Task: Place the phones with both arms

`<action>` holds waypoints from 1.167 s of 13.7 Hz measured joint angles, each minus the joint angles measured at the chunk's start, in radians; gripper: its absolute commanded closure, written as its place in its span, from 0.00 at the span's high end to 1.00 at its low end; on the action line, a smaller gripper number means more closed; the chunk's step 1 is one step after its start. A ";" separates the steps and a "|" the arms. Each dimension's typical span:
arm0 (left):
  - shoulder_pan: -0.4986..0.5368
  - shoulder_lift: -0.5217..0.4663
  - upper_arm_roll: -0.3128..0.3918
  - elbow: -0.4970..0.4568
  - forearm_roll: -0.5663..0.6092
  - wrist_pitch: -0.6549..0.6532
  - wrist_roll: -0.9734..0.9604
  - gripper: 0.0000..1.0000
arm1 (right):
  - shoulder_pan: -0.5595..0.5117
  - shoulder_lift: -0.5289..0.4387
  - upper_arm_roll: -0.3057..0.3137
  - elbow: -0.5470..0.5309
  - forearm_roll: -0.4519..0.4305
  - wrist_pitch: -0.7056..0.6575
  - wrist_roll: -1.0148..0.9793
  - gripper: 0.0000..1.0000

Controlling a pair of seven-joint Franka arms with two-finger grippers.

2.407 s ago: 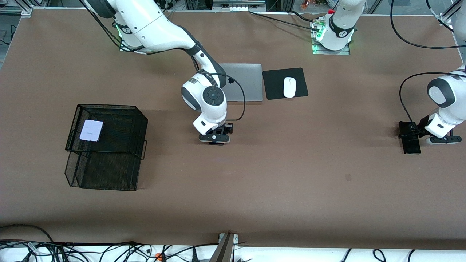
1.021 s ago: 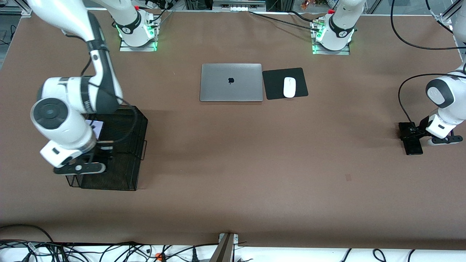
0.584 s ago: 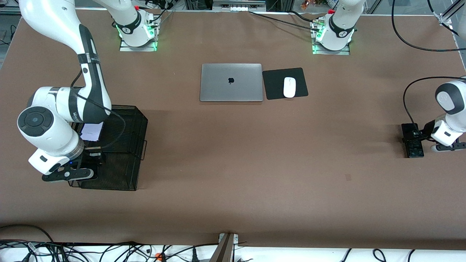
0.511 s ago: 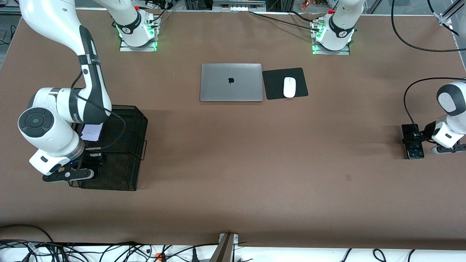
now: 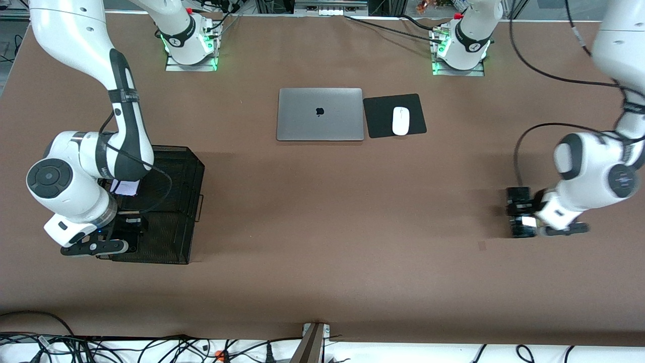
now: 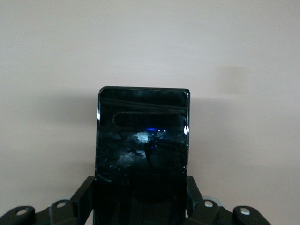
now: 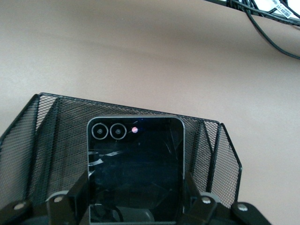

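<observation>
My right gripper (image 5: 121,236) is shut on the small squarish black phone (image 7: 136,164). It holds the phone over the lower tier of the black mesh basket (image 5: 194,166), whose wall also shows in the right wrist view (image 7: 47,126). The pale lilac phone (image 5: 127,187) lies on the basket's upper tier, partly hidden by my right arm. My left gripper (image 5: 528,220) is shut on the longer black slab phone (image 5: 519,197) and holds it above the bare table toward the left arm's end. In the left wrist view the slab (image 6: 143,140) sits between the fingers (image 6: 83,199).
A closed grey laptop (image 5: 320,114) lies near the arm bases. Beside it is a black mouse pad (image 5: 379,121) with a white mouse (image 5: 400,121). Cables run along the table edge nearest the front camera.
My right arm carried the small black phone from the table's middle to the basket and has settled there. My left gripper lifted the slab phone and moved it toward the right arm's end.
</observation>
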 measured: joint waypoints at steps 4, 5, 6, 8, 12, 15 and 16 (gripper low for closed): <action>-0.232 0.027 0.000 0.021 0.000 -0.001 -0.253 0.00 | -0.040 0.038 0.000 -0.003 0.068 0.007 -0.012 0.00; -0.297 0.042 0.000 0.042 0.000 -0.004 -0.331 0.00 | -0.049 0.050 0.000 -0.003 0.091 0.008 -0.025 0.00; -0.368 0.061 0.001 0.077 0.000 -0.019 -0.415 0.00 | -0.053 0.060 0.001 -0.003 0.103 0.010 -0.033 0.00; -0.510 0.112 0.004 0.183 0.000 -0.079 -0.574 0.00 | -0.055 0.073 0.003 -0.003 0.111 0.012 -0.035 0.32; -0.693 0.205 0.009 0.374 0.000 -0.147 -0.762 0.00 | -0.054 0.075 0.007 -0.003 0.127 0.014 -0.035 0.96; -0.828 0.261 0.055 0.478 0.000 -0.147 -0.829 0.00 | -0.054 0.074 0.008 0.000 0.128 0.018 -0.035 0.96; -0.887 0.292 0.082 0.531 0.000 -0.147 -0.840 0.00 | -0.054 0.074 0.008 0.002 0.128 0.018 -0.035 0.96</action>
